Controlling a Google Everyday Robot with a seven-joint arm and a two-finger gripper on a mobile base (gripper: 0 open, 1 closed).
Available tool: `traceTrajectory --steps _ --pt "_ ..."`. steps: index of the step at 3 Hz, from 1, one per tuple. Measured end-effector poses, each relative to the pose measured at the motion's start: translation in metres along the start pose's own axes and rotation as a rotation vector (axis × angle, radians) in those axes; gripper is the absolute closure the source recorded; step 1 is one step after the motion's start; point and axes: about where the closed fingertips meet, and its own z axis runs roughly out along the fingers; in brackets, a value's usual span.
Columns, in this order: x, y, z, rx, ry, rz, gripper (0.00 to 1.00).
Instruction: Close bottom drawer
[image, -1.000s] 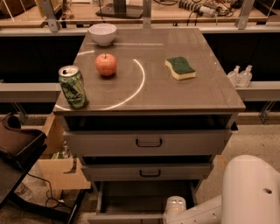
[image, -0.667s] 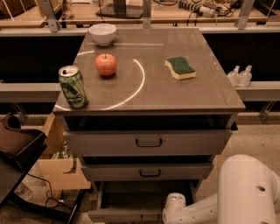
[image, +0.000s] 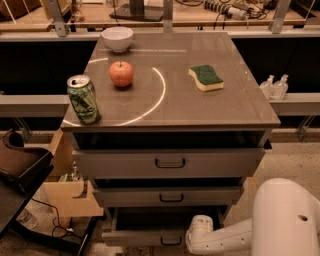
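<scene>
The bottom drawer (image: 142, 237) is the lowest of three in the grey cabinet. It stands pulled out, with its dark flat inside (image: 160, 220) showing and a small black loop handle (image: 171, 241) on its slim front. My white arm reaches in from the bottom right. Its rounded end joint (image: 200, 235) sits just right of the handle, close to the drawer's front. The gripper itself is near the bottom edge of the view, with its fingers pointing down.
The top drawer (image: 170, 162) and middle drawer (image: 170, 196) also stand slightly out. On the cabinet top are a green can (image: 83, 99), an apple (image: 121, 73), a white bowl (image: 117, 38) and a sponge (image: 206, 77). A cardboard box (image: 65, 192) and a dark chair (image: 20, 167) stand at the left.
The arm's end joint has moved a little toward the cabinet, beside the bottom drawer's front. The bottom drawer has been pushed in a little. The other drawers and the things on top have not moved.
</scene>
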Motion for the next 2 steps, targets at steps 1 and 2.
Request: traceTrajectory --steps 1,2 --pt "-0.003 -0.015 -0.003 0.035 -0.012 0.003 1.0" --pt "-0.008 -0.026 -0.002 0.057 -0.036 0.007 1.0"
